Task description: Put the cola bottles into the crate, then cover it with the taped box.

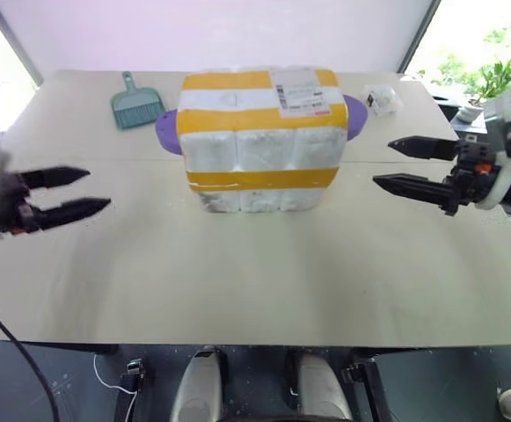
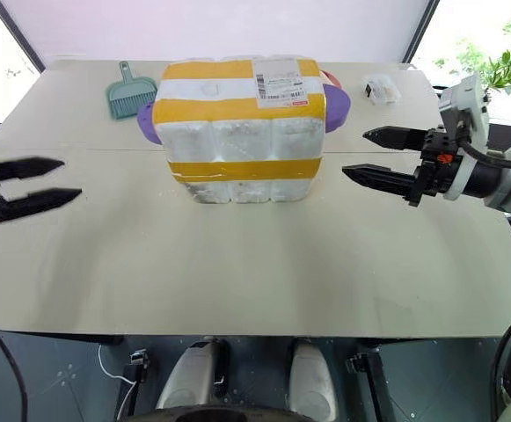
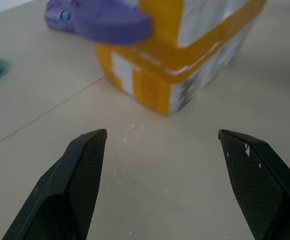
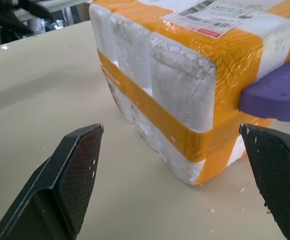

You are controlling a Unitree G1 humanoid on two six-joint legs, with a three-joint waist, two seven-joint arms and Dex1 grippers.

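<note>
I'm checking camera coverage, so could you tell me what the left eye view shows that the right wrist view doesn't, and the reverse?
Left eye view alone: the green dustpan at the table's far left, a small clear packet at the far right, and the left gripper and right gripper, open, either side of the taped box, apart from it. Right wrist view alone: the box's side close up, with wrinkled yellow tape low around it. Both: the taped box, its shipping label, the purple object behind it and the table.
</note>
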